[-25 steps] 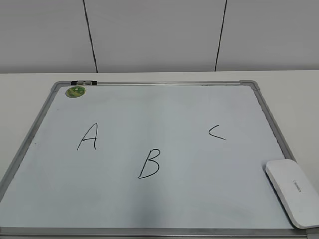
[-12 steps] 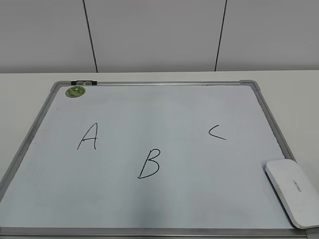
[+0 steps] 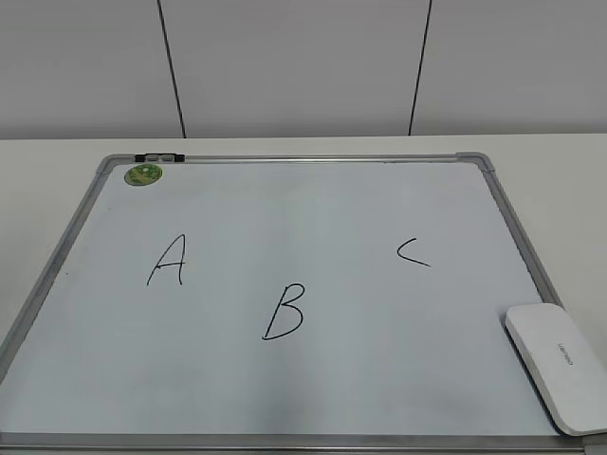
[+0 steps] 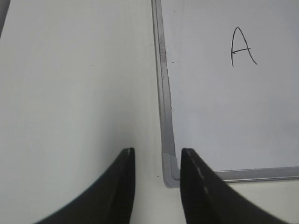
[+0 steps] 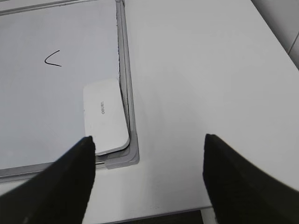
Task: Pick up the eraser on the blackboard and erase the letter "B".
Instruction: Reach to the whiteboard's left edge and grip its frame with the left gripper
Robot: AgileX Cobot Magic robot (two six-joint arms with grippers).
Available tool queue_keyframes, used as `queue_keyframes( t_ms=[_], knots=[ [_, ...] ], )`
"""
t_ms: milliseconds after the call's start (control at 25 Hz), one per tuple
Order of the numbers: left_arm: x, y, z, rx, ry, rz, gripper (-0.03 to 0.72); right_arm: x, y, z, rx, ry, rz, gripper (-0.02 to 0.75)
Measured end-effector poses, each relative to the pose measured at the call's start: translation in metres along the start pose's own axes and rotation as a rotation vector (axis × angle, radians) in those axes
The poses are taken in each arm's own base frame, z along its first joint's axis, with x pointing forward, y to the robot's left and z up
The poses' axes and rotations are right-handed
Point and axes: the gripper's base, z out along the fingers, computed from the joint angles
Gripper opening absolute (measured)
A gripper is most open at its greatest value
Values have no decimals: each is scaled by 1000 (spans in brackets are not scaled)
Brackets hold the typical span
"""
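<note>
The blackboard [image 3: 313, 398] lies flat on a white table [image 3: 38, 161], its silver frame intact on all visible sides. The eraser [image 3: 560, 365] rests in the board's near right corner, long side along the right frame rail and touching it, lettered face up. The letter "B" [image 3: 285, 311] stands unsmudged in the lower middle of the board, well apart from the eraser, with an "A" [image 3: 168, 260] to its left and a "C" [image 3: 413, 251] to its upper right. A round green magnet [image 3: 144, 174] sits in the far left corner. In the right wrist view the right gripper [image 5: 149, 175] hangs above the table with its fingers spread wide and empty; the eraser [image 5: 105, 115] lies ahead of the left finger [image 5: 70, 182], not between the two. The left gripper [image 4: 156, 179] is narrowly parted, holding nothing, high above the table, with the board's near left corner piece [image 4: 171, 169] beyond its fingertips.
</note>
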Motion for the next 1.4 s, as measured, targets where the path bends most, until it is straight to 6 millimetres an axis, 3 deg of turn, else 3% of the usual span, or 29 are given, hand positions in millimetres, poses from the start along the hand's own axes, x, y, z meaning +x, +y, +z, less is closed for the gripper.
queue_keyframes(
  t_ms=[440,840,1200,1400],
  knots=[
    [-83,4,97,24,231,-36,243,0,0,0,0,0,0,534],
    [-141,6,182,48,324,-68,243,0,0,0,0,0,0,534],
    [-143,6,253,71,504,-101,243,0,0,0,0,0,0,534],
    [-134,6,277,69,565,-112,243,0,0,0,0,0,0,534]
  ],
)
